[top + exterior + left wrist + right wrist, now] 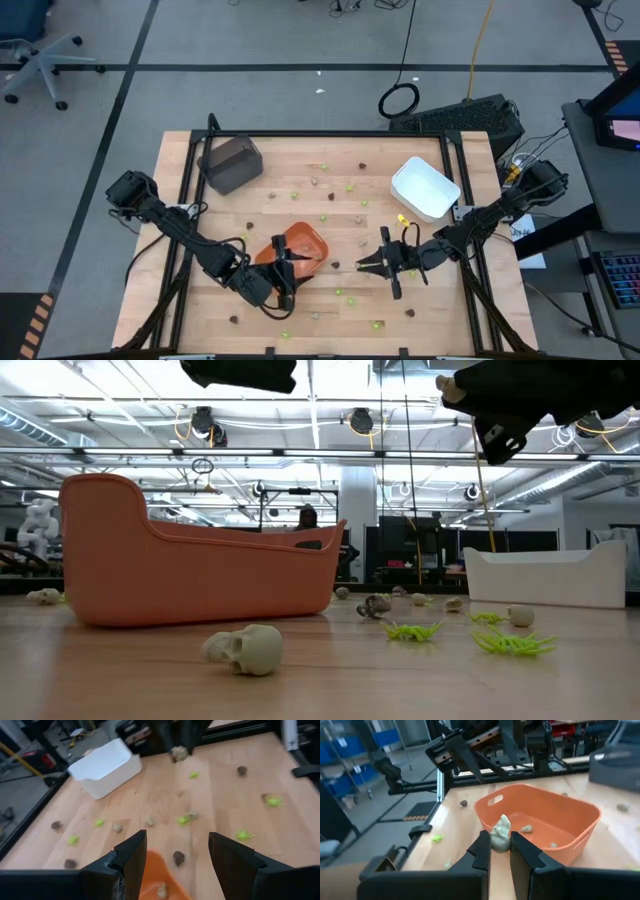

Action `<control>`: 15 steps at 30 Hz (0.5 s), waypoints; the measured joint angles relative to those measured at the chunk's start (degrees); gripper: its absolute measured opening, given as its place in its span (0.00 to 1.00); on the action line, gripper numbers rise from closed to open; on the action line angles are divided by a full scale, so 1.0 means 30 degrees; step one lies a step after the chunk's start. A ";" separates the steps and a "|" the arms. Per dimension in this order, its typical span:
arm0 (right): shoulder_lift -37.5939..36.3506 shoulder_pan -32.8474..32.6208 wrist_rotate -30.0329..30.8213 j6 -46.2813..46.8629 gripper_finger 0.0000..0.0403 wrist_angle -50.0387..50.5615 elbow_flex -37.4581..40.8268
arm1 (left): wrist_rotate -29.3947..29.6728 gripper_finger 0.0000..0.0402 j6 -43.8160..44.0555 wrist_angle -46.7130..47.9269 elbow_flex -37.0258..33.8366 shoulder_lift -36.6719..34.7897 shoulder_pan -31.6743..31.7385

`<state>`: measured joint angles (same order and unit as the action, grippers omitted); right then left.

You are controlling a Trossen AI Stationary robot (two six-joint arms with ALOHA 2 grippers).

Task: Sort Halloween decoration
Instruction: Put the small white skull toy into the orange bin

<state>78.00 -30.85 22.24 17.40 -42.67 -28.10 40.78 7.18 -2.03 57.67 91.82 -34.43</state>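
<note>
A tan-grey piece (500,836) of the Halloween decoration is pinched between the fingertips of the right gripper (362,265), which is clenched on it above the table (440,310), just beside the orange tray (305,243) on that tray's right-hand side in the high view. In the left wrist view the same piece (179,753) is seen gripped at the tip of the far arm. More tan-grey pieces (526,828) are seen lying inside the orange tray. Lime-green pieces (513,644) and dark brown pieces (178,857) are scattered over the bare wood between the trays and toward the near edge, and a tan-grey skull-shaped piece (245,650) is seen lying in front of the orange tray in the low view. The left gripper (284,287) is held over the near edge of the orange tray with its fingers (131,855) spread apart and nothing between them. The white tray (424,187) is set near the right edge of the table, well apart from the orange one. The dark grey tray (231,163) is placed at the far left corner.
</note>
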 joint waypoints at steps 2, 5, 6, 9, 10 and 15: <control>0.0000 0.0000 0.0000 0.0868 0.06 0.0293 0.0000 | -0.0261 0.52 -0.0888 -0.0549 0.0000 0.0005 -0.0002; 0.0000 0.0000 -0.0007 0.1767 0.06 0.0885 -0.0007 | -0.0874 0.52 -0.1900 -0.1268 0.0007 0.0005 -0.0002; 0.0000 0.0000 -0.0007 0.2013 0.06 0.1037 -0.0007 | -0.1058 0.52 -0.2250 -0.1461 0.0007 0.0000 -0.0002; 0.0000 0.0000 -0.0015 0.2515 0.06 0.1475 -0.0007 | -0.1422 0.52 -0.3281 -0.1872 0.0007 0.0005 -0.0001; 0.0000 0.0000 -0.0015 0.2547 0.06 0.1483 -0.0007 | -0.1542 0.52 -0.3704 -0.1959 0.0007 0.0005 0.0021; 0.0000 0.0000 -0.0015 0.2464 0.06 0.1456 -0.0007 | -0.2238 0.52 -0.4769 -0.2364 0.0007 0.0005 0.0454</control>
<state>78.00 -30.85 22.20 24.79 -38.30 -28.12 34.06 -7.13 -9.13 57.69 91.83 -33.07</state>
